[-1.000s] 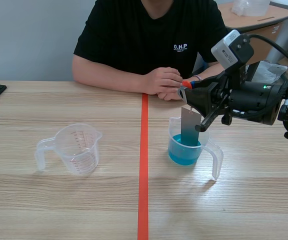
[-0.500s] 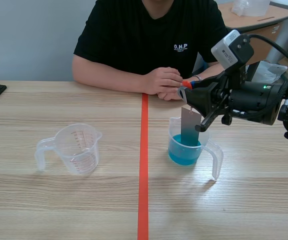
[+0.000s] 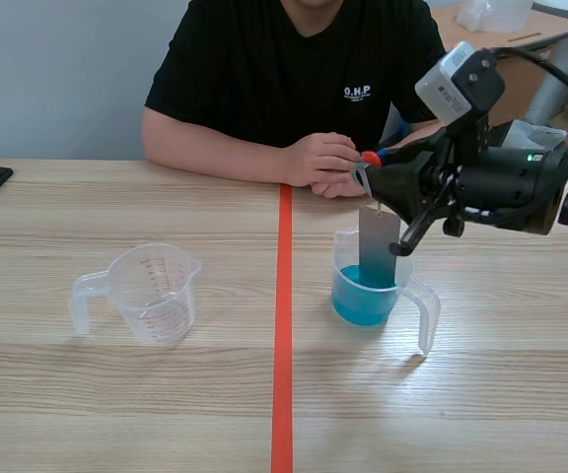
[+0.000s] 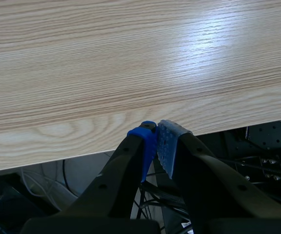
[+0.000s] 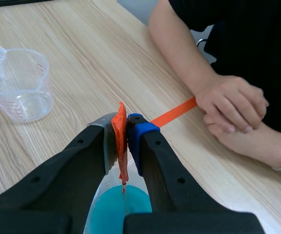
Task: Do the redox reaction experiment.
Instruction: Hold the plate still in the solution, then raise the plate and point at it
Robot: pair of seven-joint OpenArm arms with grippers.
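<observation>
right fingers [image 5: 141, 146] clamped on orange clip [image 5: 120, 131] | metal strip [image 3: 378, 246] hangs at 6 o'clock, axis 12–6, tip in blue-filled cup [image 3: 341, 258] | left fingers [image 4: 143, 144] together, empty

Empty jug [image 3: 153, 292] left of tape line [image 3: 282, 325]; filled jug [image 3: 368, 294] right; plate [image 3: 378, 244], under clip [image 3: 367, 161], in it.

Right hand [image 5: 122, 127] clamps an orange strip [image 5: 123, 163].
The plate hanging from it dips into blue liquid [image 5: 116, 214] beneath the hand.
</observation>
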